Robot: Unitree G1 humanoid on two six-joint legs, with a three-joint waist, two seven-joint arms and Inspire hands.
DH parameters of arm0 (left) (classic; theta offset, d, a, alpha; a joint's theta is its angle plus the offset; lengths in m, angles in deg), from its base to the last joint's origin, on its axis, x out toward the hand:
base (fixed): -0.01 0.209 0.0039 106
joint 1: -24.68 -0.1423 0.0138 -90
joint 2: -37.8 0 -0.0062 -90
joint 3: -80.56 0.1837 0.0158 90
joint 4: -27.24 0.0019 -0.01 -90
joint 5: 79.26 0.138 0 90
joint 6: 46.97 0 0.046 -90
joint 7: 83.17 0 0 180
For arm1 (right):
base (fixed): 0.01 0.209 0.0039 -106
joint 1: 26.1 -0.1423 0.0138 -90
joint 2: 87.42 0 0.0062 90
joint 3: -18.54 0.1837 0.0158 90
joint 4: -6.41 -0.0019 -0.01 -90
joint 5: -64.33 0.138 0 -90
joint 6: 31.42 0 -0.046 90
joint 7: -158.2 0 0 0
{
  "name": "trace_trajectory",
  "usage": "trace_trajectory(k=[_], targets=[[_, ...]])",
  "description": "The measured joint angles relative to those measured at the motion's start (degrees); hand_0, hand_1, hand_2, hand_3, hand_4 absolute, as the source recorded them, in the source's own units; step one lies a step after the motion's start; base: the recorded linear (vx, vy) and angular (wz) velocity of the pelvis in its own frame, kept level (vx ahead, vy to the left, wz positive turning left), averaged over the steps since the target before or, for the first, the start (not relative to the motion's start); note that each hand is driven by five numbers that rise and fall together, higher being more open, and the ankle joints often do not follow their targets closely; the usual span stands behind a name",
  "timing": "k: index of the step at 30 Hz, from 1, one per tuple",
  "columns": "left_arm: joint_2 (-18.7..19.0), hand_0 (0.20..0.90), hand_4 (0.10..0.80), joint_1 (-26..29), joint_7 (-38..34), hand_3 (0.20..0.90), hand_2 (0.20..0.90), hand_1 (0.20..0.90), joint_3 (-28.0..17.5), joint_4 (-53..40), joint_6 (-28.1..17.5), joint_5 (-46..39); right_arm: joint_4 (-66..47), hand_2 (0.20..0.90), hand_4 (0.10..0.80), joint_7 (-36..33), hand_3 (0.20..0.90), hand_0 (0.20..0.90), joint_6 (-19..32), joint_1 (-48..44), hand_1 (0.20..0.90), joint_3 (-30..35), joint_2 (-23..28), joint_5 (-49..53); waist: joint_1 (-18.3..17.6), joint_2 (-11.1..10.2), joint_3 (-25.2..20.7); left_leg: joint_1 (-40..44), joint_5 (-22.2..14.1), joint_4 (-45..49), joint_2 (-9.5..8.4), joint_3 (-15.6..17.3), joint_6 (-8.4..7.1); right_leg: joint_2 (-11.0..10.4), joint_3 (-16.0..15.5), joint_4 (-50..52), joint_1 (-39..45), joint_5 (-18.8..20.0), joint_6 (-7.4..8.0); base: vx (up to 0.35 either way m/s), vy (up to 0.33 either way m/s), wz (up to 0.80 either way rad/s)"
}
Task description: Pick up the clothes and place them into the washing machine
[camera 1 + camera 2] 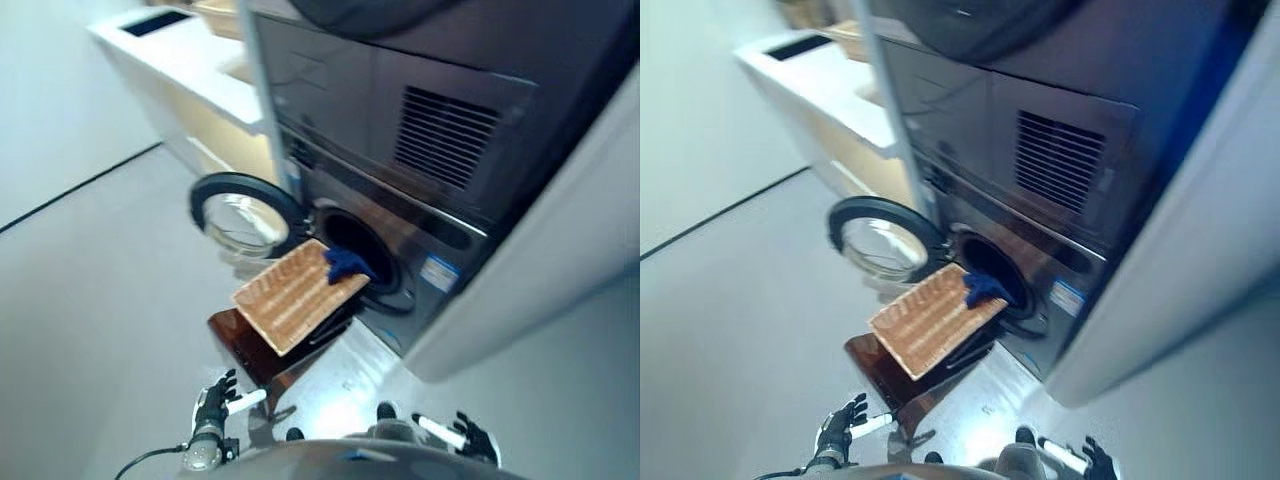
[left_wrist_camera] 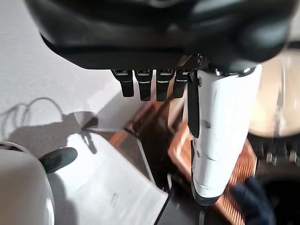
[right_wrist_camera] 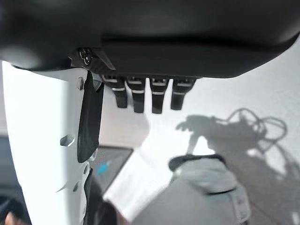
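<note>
A blue garment [image 1: 346,262] lies at the far corner of a woven basket [image 1: 292,297], right at the round opening of the washing machine [image 1: 420,190]. Its glass door [image 1: 238,213] is swung open to the left. The basket rests on a dark brown stool [image 1: 250,345]. My left hand [image 1: 214,402] hangs low, short of the stool, fingers straight and empty. My right hand [image 1: 470,434] is low at the right, also open and empty. The left wrist view shows the basket [image 2: 239,171] and garment [image 2: 253,201] past the thumb.
A white counter with pale cabinets [image 1: 190,80] runs along the left of the machine. A light panel [image 1: 560,250] stands to the machine's right. Grey floor [image 1: 90,300] spreads out to the left.
</note>
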Motion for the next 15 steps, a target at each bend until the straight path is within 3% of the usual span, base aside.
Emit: trace_trajectory(k=[1,3,4,5,7,8,9,10,11,12,13,15], targets=[[0.6,0.900,0.800,0.4,-0.1,0.900,0.900,0.900,-0.9,0.0,0.0,-0.3,-0.8,0.900,0.800,0.0,0.900,0.900,0.0,-0.2,0.900,-0.9,-0.3,-0.5,-0.1,-1.1,0.3,0.6,-0.3,0.1,0.00,0.6,-0.72,0.4,0.3,-0.3,1.0,0.7,-0.95,0.089,-0.208,-1.04],[0.9,0.900,0.800,2.0,-0.6,0.900,0.900,0.900,-1.8,0.4,0.1,-1.2,-2.7,0.900,0.800,0.1,0.900,0.900,0.2,-0.5,0.900,-2.5,0.2,-1.7,-1.0,-1.7,1.2,0.8,-1.2,3.0,2.31,0.4,-2.92,3.9,3.5,-2.0,2.0,1.4,-2.60,0.208,-0.384,-0.67],[1.3,0.900,0.800,2.4,-0.5,0.900,0.900,0.900,-2.0,0.0,-0.1,-1.6,-2.3,0.900,0.800,0.2,0.900,0.900,0.1,-1.3,0.900,-2.4,0.0,-2.0,-0.8,-2.9,1.9,0.1,-2.7,9.2,3.73,-0.6,-5.03,5.7,5.2,-1.6,2.1,0.0,-4.47,0.181,-0.354,-0.64],[1.9,0.900,0.800,2.7,-0.4,0.900,0.900,0.900,-2.2,-0.3,-0.1,-1.8,-1.8,0.900,0.800,0.3,0.900,0.900,-0.2,-1.4,0.900,-2.5,-0.4,-2.2,-0.6,-4.4,2.7,-1.1,-3.2,14.7,4.84,-0.9,-5.81,5.8,7.5,-1.7,2.9,0.1,-5.49,0.109,-0.205,-0.83],[1.4,0.900,0.800,2.4,-0.3,0.900,0.900,0.900,-2.7,-0.4,-0.1,-3.0,-1.9,0.900,0.800,1.1,0.900,0.900,-0.4,-1.3,0.900,-2.7,0.4,-2.8,0.5,-5.2,2.9,-5.0,-1.9,29.3,8.71,-5.8,-7.41,8.7,9.5,-6.6,7.3,1.0,-6.96,0.023,-0.139,-0.88],[0.8,0.900,0.800,1.5,0.0,0.900,0.900,0.900,-2.7,-0.6,-0.1,-3.4,-1.8,0.900,0.800,1.1,0.900,0.900,-0.3,-1.3,0.900,-2.5,1.4,-2.9,1.4,-4.9,2.7,-7.2,0.3,35.4,9.06,-9.9,-6.77,10.6,11.1,-7.6,8.0,1.9,-8.91,0.022,-0.043,-1.16],[-0.2,0.900,0.800,1.8,0.4,0.900,0.900,0.900,-2.6,-1.3,-0.1,-3.8,-1.9,0.900,0.800,0.9,0.900,0.900,-0.2,-1.6,0.900,-2.6,2.7,-2.8,3.1,-5.4,2.8,-10.4,-1.0,39.1,7.19,-16.6,-7.17,10.3,13.0,-8.2,8.1,1.9,-9.12,0.137,0.059,-1.14],[-0.9,0.900,0.800,1.8,0.9,0.900,0.900,0.900,-2.6,-1.7,-0.1,-3.8,-2.0,0.900,0.800,0.8,0.900,0.900,-0.1,-2.2,0.900,-2.4,3.9,-2.8,3.4,-5.4,3.0,-12.2,-2.0,38.0,4.50,-20.4,-7.83,10.7,14.1,-9.6,8.1,3.0,-8.65,0.211,0.149,-0.94],[-1.3,0.900,0.800,1.7,0.9,0.900,0.900,0.900,-2.6,-2.1,-0.1,-4.1,-1.8,0.900,0.800,0.9,0.900,0.900,-0.1,-2.7,0.900,-2.3,4.5,-2.5,3.0,-5.4,3.0,-13.4,-2.4,35.4,2.81,-21.9,-7.77,11.6,16.3,-11.7,8.6,4.2,-8.99,0.376,0.255,-0.68],[-1.6,0.900,0.800,1.7,0.9,0.900,0.900,0.900,-2.6,-2.7,-0.1,-4.8,-1.7,0.900,0.800,0.9,0.900,0.900,-0.2,-3.0,0.900,-2.2,5.0,-2.3,3.6,-5.4,3.1,-13.6,-2.4,28.8,1.58,-22.0,-7.39,12.5,18.5,-14.3,9.4,5.3,-7.89,0.428,0.256,-0.77],[-1.7,0.900,0.800,1.7,0.8,0.900,0.900,0.900,-2.7,-2.8,-0.1,-5.9,-1.2,0.900,0.800,0.8,0.900,0.900,-0.1,-3.6,0.900,-1.9,4.8,-1.3,4.6,-5.5,3.1,-11.9,-1.7,15.5,0.67,-20.7,-7.09,13.7,20.4,-19.2,11.7,5.5,-6.09,0.341,0.181,-0.92],[-2.1,0.900,0.800,2.6,0.6,0.900,0.900,0.900,-3.1,-3.3,-0.3,-7.4,-0.6,0.900,0.800,0.2,0.900,0.900,0.2,-4.7,0.900,-1.6,4.9,-0.2,5.9,-4.4,3.6,-11.4,1.8,2.0,2.15,-19.5,-9.33,15.6,18.1,-22.4,13.5,6.6,-6.08,0.232,0.129,-0.86]])
